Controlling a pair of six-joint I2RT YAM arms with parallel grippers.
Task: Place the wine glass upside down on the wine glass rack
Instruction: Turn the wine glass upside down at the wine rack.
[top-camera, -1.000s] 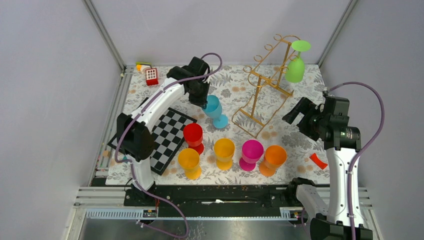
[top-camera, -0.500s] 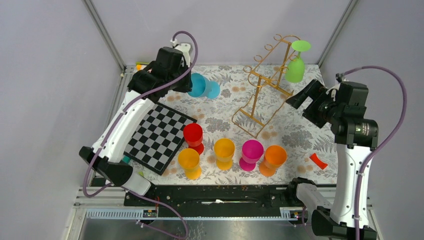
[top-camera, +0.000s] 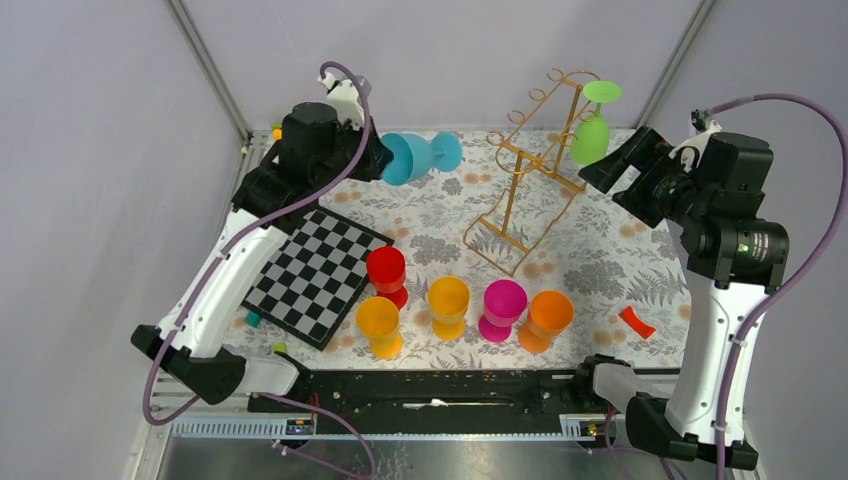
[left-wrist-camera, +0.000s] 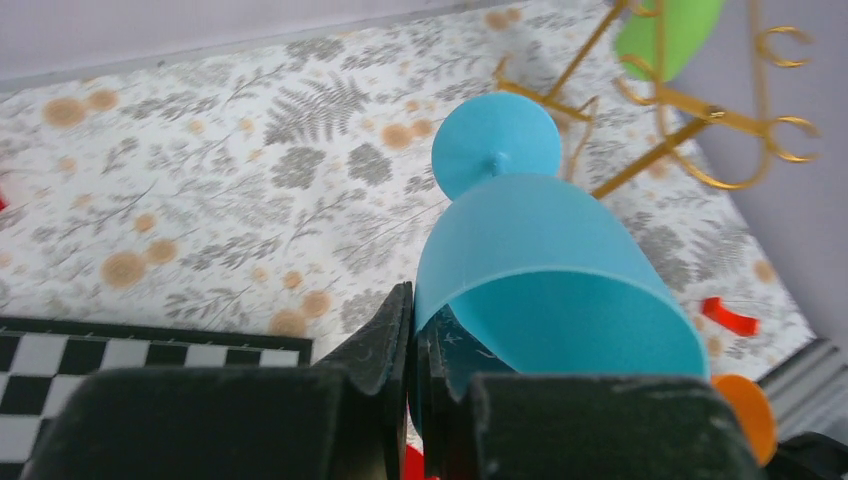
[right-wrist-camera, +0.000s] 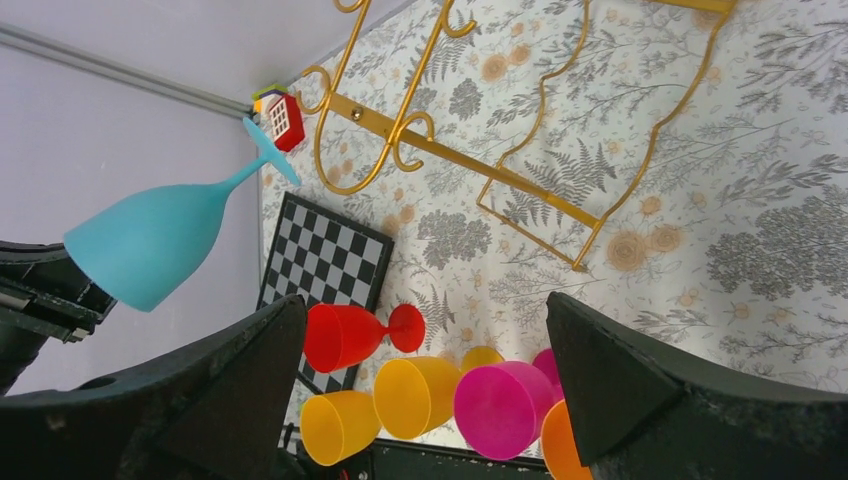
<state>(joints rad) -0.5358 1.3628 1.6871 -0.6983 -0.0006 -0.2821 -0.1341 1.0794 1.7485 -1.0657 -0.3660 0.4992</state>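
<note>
Two black grippers face a tall gold wire wine glass rack (top-camera: 528, 165) (right-wrist-camera: 450, 152) from opposite sides. The left gripper (top-camera: 375, 158) (left-wrist-camera: 412, 320) has its jaws nearly together, clamped on the thin rim wall of a turquoise plastic wine glass (top-camera: 415, 157) (left-wrist-camera: 540, 270) (right-wrist-camera: 150, 240). The glass lies almost level in the air, its bowl at the fingertips and its round foot pointing away from the jaws toward the rack, short of the nearest curled hooks and touching none of them.

The left arm reaches up and away from its base to the far left corner of the floral-patterned tabletop (top-camera: 600, 260), wrist turned toward the rack. The right gripper (top-camera: 612, 165) (right-wrist-camera: 422, 308) has its jaws spread wide with nothing between them. It hangs near the rack's far side, just beside a lime-green wine glass (top-camera: 590, 135) (left-wrist-camera: 665, 30) that hangs bowl-down from the top rail, without touching it. The right arm stands nearly upright over its base, its wrist bent so the fingers point toward the rack.

Below and nearer than both sets of jaws stand a red glass (top-camera: 385, 270), two yellow glasses (top-camera: 448, 300), a magenta glass (top-camera: 503, 305) and an orange glass (top-camera: 548, 315), beside a black-and-white checkered board (top-camera: 320, 275).
</note>
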